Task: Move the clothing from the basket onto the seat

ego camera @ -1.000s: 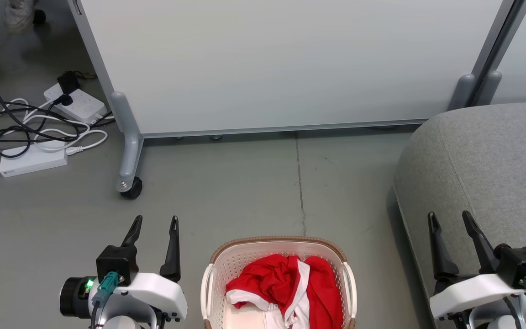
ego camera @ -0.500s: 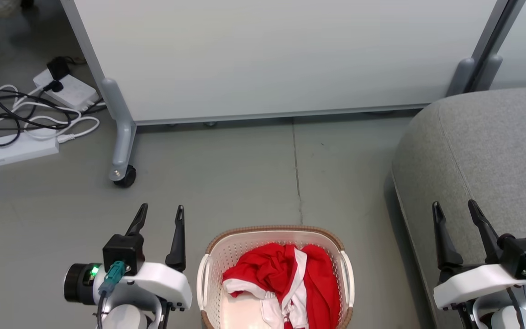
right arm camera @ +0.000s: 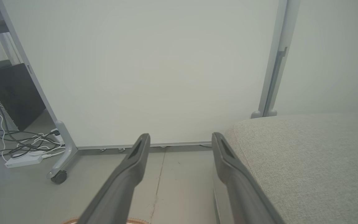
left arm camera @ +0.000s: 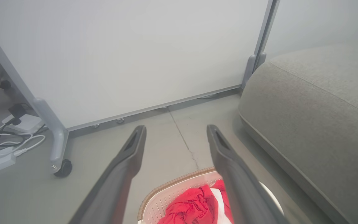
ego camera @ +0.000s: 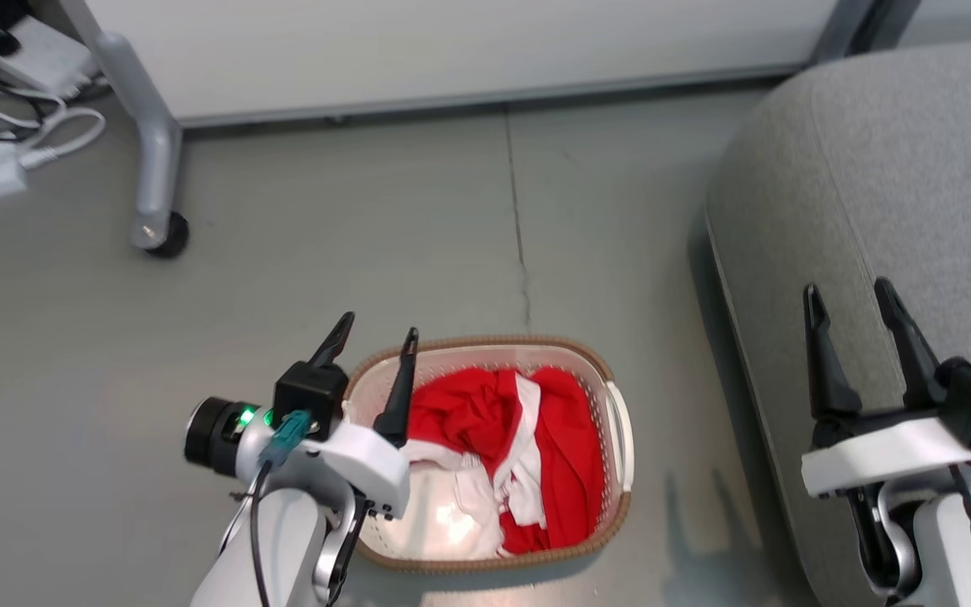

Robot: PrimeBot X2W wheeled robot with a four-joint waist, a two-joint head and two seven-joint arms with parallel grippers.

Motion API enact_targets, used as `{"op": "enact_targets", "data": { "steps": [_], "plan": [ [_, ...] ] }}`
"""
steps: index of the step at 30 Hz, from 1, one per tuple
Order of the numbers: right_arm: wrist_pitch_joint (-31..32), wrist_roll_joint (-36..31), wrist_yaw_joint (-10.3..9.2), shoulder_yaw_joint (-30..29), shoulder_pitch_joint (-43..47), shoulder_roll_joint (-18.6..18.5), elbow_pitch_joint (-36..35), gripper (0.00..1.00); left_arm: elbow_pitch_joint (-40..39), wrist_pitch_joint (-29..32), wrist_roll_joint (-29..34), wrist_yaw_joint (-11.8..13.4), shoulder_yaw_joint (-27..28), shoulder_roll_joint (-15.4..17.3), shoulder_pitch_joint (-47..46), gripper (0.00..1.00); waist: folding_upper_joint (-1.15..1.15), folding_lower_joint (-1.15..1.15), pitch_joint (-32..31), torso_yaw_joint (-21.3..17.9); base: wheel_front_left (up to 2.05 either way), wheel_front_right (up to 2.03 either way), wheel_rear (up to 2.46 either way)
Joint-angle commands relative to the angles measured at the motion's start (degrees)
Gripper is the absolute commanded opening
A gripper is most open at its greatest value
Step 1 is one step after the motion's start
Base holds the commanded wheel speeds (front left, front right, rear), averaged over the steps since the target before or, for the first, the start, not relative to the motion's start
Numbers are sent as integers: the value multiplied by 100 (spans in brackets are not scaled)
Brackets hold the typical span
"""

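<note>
Red clothing (ego camera: 528, 438) with white bands lies bunched in a cream basket (ego camera: 620, 421) on the floor (ego camera: 367, 211). The left tool (ego camera: 378, 324) hangs over the basket's left rim, fingers apart and empty. The right tool (ego camera: 845, 287), also spread and empty, hangs over the grey sofa (ego camera: 915, 169).

Nothing could be read anywhere. The white box (right arm camera: 23, 161) on the floor at the far left was too small and blurred for any lettering to be made out, and the basket (ego camera: 439, 518) showed a bare bottom washed pale by glare.
</note>
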Motion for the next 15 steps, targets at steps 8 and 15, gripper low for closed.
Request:
{"op": "enact_targets", "data": {
  "steps": [8, 15],
  "plan": [
    [-78, 52, 13, 106, -578, -25, -208, 100, 1022, 142, 210, -303, -642, -63, -988, 100, 0, 0, 1224, -589, 0, 0, 0],
    [-193, 284, 13, 220, -945, -22, -448, 100, 1990, 252, 22, -611, -1291, -95, -1778, 100, 0, 0, 2171, -1061, 0, 0, 0]
  ]
}}
